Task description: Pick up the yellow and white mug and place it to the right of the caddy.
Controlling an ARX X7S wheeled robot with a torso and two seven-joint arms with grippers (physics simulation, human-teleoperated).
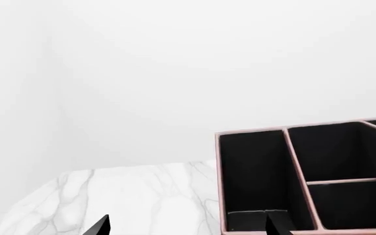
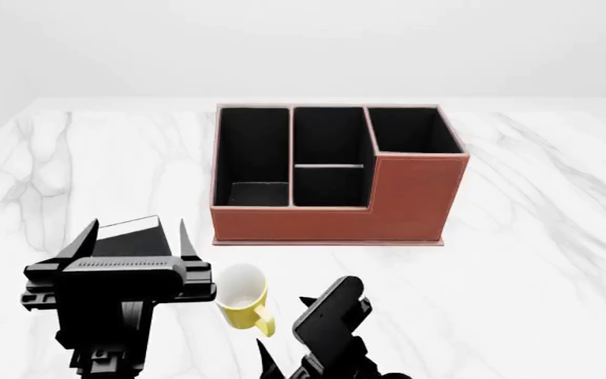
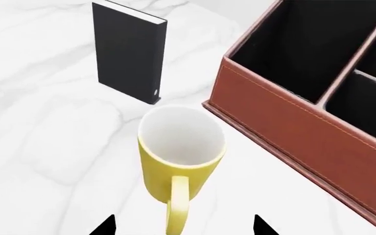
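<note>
A: How are the jaws of the right gripper [image 3: 182, 226] standing?

B: They are spread wide. In the right wrist view its two black tips sit on either side of the handle of the yellow and white mug [image 3: 180, 164], and they touch nothing.

A: And the left gripper [image 1: 186, 226]?

B: Its jaws are also spread and hold nothing. In the left wrist view only the two tips show, low in the picture, with the caddy [image 1: 309, 181] beyond them.

A: Where is the mug now?

B: It stands upright on the marble table [image 2: 535, 260], in front of the caddy and near its left end, with the handle toward the robot. In the head view it lies between the two arms.

A: So how far is the task?

B: I judge it is at the start. The mug is not gripped and not lifted. The grasp, the carry and the placing at the right of the caddy are all left.

A: Anything else close by?

B: A black upright box [image 3: 129, 51] stands behind the mug, apart from it. In the head view the left arm probably hides it, but I cannot be sure
</note>
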